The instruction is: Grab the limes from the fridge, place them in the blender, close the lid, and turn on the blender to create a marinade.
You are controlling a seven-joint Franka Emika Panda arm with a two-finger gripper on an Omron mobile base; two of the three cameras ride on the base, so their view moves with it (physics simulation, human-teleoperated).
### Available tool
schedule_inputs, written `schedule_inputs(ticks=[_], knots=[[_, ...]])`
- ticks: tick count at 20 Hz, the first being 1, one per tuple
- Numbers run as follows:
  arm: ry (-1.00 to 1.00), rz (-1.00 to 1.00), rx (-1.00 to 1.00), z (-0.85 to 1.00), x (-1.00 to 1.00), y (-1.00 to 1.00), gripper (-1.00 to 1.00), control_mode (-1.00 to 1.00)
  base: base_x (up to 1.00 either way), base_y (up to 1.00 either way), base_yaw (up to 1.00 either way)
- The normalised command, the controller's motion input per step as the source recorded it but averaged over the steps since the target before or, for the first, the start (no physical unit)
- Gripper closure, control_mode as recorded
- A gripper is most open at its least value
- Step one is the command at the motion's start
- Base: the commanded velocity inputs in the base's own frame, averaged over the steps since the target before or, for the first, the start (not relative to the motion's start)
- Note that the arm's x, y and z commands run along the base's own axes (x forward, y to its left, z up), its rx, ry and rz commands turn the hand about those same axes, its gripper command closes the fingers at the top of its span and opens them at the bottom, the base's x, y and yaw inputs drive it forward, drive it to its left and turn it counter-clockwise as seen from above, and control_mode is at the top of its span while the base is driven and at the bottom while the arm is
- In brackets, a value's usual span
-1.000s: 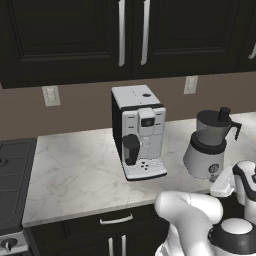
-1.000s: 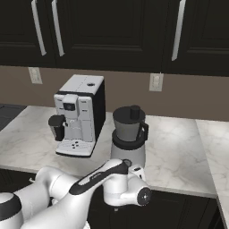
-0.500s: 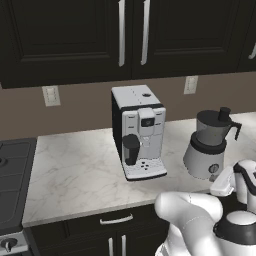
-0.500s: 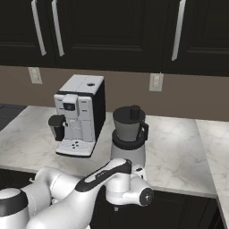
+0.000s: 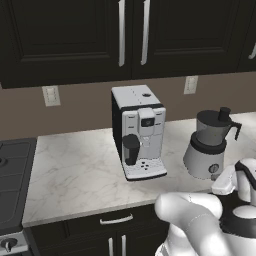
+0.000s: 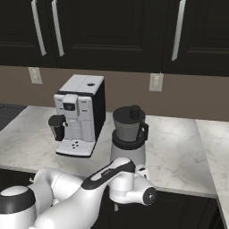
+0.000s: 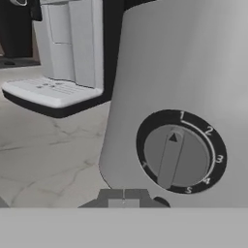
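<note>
Blender (image 5: 208,150) is the landmark: stands upright on the marble worktop (image 5: 80,175), near its front edge, w/ the lid (image 6: 130,112) seated on top of the dark jar (image 6: 129,127), black side handle on the jar. Light grey conical base (image 7: 184,87) under the jar; in the hand view the base is very close up, round knob (image 7: 177,156) on its front face w/ numbers around the dial, pointer mark at the top between the marks.

White coffee machine (image 5: 139,132) sits on the same worktop just left of the blender, apart from it, not touching. In the hand view its drip tray (image 7: 51,92) shows left of the blender base.

Tool (image 7: 124,196): fingertips together, fully closed, nothing between them. It's right in front of the blender base, just below the knob; can't tell if it touches the base. In the right base view the arm's wrist (image 6: 132,188) hangs at the worktop's front edge directly before the blender.

Behind the blender: brown wall w/ an outlet (image 6: 156,82), dark upper cabinets (image 5: 130,35) w/ long metal handles above. Far left of the blender, past the coffee machine, a stovetop (image 5: 12,175) borders the worktop. Dark drawers (image 5: 115,222) below the worktop front.
</note>
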Motion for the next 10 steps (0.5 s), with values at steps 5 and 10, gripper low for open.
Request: schedule_inputs(ticks=[5, 10], knots=[[0.00, 0.00, 0.00, -0.20, 0.09, -0.01, 1.00, -1.00, 0.00, 0.00, 0.00], [0.00, 0.00, 0.00, -0.25, 0.10, 0.00, 1.00, -1.00, 0.00, 0.00, 0.00]])
